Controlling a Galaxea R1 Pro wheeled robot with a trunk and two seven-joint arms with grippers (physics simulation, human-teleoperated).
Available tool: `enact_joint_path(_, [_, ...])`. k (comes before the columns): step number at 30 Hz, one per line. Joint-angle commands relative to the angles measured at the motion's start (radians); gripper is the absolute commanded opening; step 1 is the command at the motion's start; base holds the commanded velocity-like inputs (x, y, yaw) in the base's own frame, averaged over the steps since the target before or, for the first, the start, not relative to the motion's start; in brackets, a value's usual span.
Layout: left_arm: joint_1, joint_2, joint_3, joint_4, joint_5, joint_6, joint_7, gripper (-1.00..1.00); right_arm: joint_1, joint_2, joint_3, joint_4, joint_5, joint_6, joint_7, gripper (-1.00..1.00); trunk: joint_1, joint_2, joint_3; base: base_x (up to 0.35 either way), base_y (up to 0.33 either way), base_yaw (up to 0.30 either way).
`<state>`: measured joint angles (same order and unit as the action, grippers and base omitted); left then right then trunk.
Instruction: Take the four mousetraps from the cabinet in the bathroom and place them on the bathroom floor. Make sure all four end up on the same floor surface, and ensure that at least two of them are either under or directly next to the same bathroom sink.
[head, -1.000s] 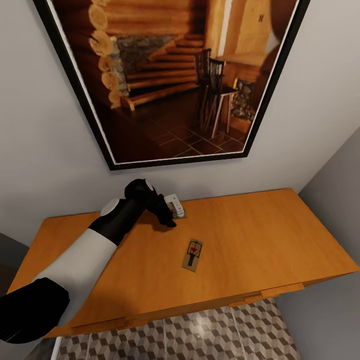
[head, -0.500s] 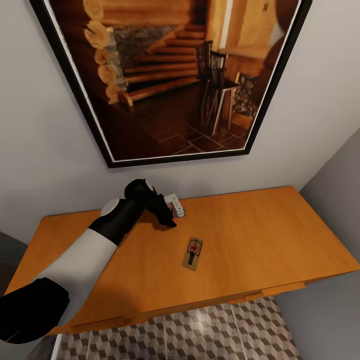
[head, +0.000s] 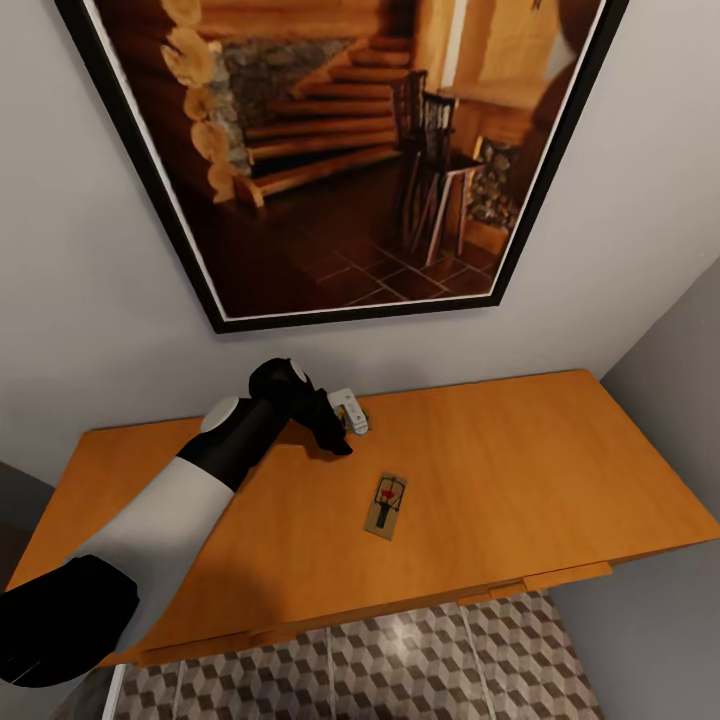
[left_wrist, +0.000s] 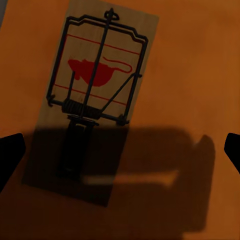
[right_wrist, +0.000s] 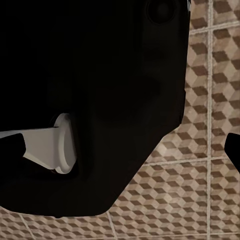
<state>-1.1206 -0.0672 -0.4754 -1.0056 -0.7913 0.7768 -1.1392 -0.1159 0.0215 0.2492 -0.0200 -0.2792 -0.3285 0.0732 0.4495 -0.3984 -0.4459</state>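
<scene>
One mousetrap (head: 385, 508) lies flat on the cabinet (head: 520, 470) top, just ahead of my left gripper (head: 340, 430) — its long axis running straight out from my jaws (wide open, holding nothing), not across them. My right gripper (right_wrist: 232, 150) hangs empty over the bathroom floor (right_wrist: 200, 170).

Framed picture (head: 340, 150) cropped above, cabinet (head: 520, 470) front hidden

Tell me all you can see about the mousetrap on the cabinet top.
The mousetrap is a small flat rectangular board of pale wood with a dark wire frame, coil spring and bar, and a red mouse printed on it. It lies flat, slightly askew, on the orange-brown cabinet. The left pincer is above it, not touching; its shadow covers one end.
</scene>
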Motion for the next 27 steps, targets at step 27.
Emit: enact_joint_path(27, [-0.001,0.002,0.001,-0.007,-0.009,0.007,-0.008,1.00,-0.001,0.008,0.005,0.001,-0.011,-0.004,0.005,1.00,0.001,-0.002,-0.002,0.000,0.000,0.000])
